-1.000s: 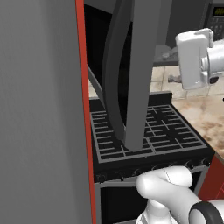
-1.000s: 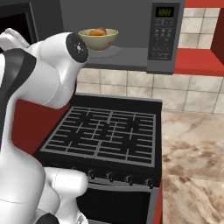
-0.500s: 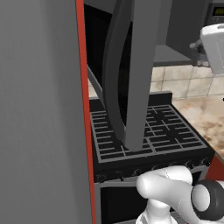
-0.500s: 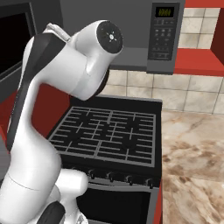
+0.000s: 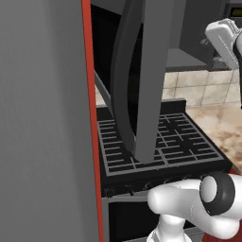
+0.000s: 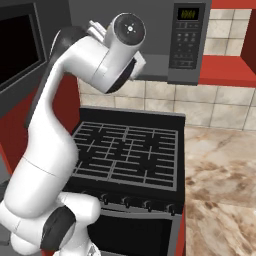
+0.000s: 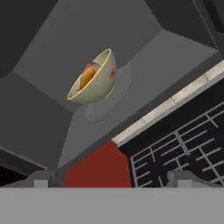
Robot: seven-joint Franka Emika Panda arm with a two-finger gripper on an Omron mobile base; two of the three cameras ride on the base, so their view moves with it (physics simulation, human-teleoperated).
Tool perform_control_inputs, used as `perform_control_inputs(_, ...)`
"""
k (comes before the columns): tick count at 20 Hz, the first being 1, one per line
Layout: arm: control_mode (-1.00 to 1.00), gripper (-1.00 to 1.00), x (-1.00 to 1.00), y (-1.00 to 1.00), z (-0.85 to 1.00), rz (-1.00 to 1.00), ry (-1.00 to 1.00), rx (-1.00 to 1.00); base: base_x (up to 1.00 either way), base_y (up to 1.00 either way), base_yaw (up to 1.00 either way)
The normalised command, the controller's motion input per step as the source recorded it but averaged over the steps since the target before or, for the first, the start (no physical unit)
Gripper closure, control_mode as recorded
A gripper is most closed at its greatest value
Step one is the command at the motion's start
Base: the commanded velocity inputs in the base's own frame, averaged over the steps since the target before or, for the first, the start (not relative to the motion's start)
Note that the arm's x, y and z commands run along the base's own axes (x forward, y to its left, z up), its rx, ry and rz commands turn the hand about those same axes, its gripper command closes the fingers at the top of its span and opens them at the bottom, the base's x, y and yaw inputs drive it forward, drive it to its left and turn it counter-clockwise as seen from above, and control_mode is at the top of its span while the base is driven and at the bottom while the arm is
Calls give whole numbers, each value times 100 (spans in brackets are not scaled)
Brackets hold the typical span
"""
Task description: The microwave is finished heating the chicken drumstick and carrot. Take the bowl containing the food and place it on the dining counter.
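I see the bowl [image 7: 93, 79] sitting on the round turntable [image 7: 114, 94] inside the open microwave [image 7: 109, 65], well back from my pincer [image 7: 113, 178]. Its two tips stand wide apart at the bottom of the hand view with nothing between them, so it is open and empty.

I judge the bowl to be rigid, smooth-walled and probably slick, light for its size but top-loaded with loose food, so it would spill if tipped. The rim is the sensible place to take hold: one finger inside the wall, one outside, on the near side away from the food, keeping it level on the way out.

The hand view gives me the cavity, with the orange carrot [image 7: 87, 78] lying in the bowl against something brown that I take for the chicken drumstick [image 7: 92, 67]; I cannot separate them cleanly. The right base view gives me the button panel [image 6: 186, 40], the stovetop [image 6: 127, 155] below, and the marble worktop [image 6: 220, 190] to the right. The left base view shows the swung-open door [image 5: 142, 75] hanging over the grates.
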Motion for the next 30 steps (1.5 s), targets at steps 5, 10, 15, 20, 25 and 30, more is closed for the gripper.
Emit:
perform_control_inputs(5, -100, -100, 77, 31, -8, -39, 0, 16, 0, 0, 0)
perform_control_inputs(10, -100, -100, 8, 8, 0, -3, 1, 13, 0, 0, 0)
perform_control_inputs(15, -100, -100, 43, 0, 25, 3, 13, 19, 0, 0, 0)
perform_control_inputs(20, -100, -100, 23, 5, 8, 7, 12, 11, 0, 0, 0)
perform_control_inputs(25, -100, -100, 46, 0, 0, 0, 0, 0, 0, 0, 0)
perform_control_inputs(30, -100, -100, 73, 0, -5, 0, 0, 0, 0, 0, 0)
